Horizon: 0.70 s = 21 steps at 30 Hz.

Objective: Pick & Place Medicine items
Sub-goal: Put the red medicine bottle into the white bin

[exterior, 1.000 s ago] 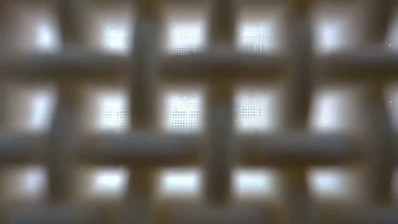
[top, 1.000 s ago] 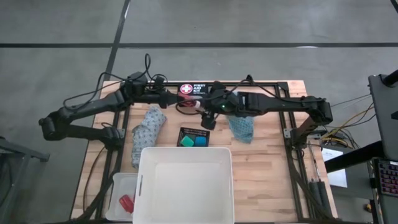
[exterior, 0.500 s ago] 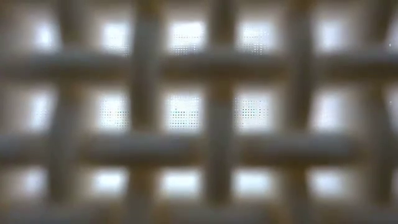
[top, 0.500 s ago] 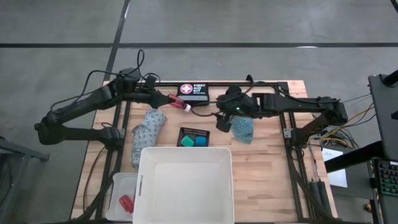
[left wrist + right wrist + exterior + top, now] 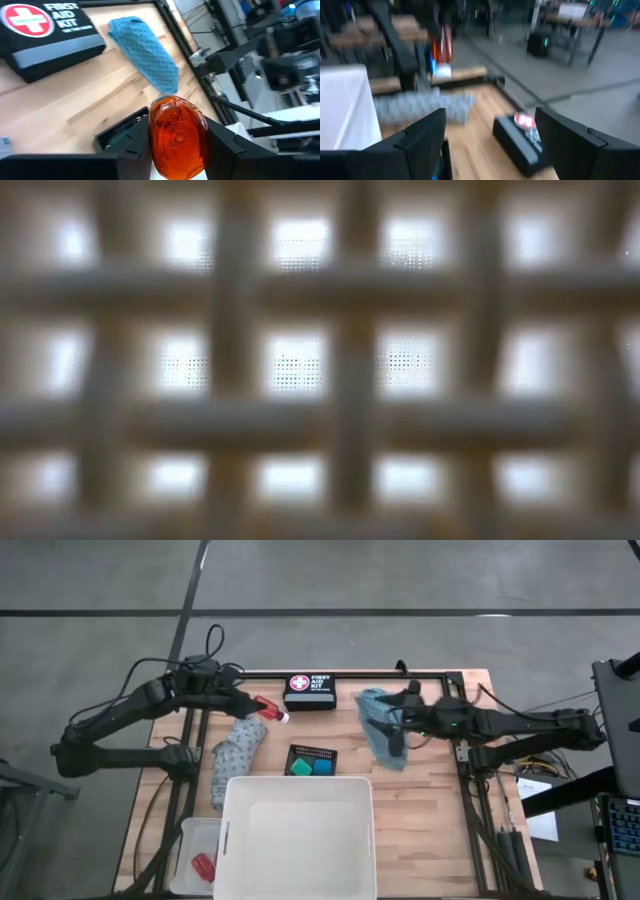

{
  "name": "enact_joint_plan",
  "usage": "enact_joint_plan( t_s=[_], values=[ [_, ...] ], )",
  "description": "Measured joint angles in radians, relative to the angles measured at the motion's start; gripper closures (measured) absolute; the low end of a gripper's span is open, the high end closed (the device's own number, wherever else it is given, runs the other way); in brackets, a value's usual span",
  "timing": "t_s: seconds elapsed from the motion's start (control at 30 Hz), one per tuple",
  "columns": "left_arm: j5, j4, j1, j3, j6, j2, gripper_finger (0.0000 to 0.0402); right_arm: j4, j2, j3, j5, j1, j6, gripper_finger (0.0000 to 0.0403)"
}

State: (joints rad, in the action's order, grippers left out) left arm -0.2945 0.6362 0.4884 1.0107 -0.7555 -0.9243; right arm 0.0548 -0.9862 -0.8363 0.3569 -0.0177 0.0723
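The left gripper is carrying the gripped red bottle leftward from the first aid kit; the right gripper, jaws open, is retreating over the teal cloth.

Grey concrete floor around wooden table

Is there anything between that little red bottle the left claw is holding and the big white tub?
Nothing visible blocks it. The left claw holds the red bottle above the grey patterned cloth, which lies low on the table between it and the white tub. The right claw is over the teal cloth.
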Motion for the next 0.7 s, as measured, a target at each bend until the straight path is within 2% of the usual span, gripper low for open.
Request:
enact_joint_plan(
  t_s=[0.23, 0.4, 0.7],
  values=[
    [0.033, 0.005, -0.01, 0.0, -0.011, 0.0, 0.0273, -0.281, 0.131, 0.179, 0.007, -0.002, -0.022, 0.0104],
    [0.057, 0.005, -0.01, 0.0, -0.011, -0.002, 0.0273, -0.303, 0.144, 0.232, 0.009, -0.002, -0.04, 0.0096],
    [0.075, 0.004, -0.01, 0.0, -0.011, -0.002, 0.0273, -0.301, 0.142, 0.24, 0.009, -0.002, -0.053, 0.0096]
  ],
)
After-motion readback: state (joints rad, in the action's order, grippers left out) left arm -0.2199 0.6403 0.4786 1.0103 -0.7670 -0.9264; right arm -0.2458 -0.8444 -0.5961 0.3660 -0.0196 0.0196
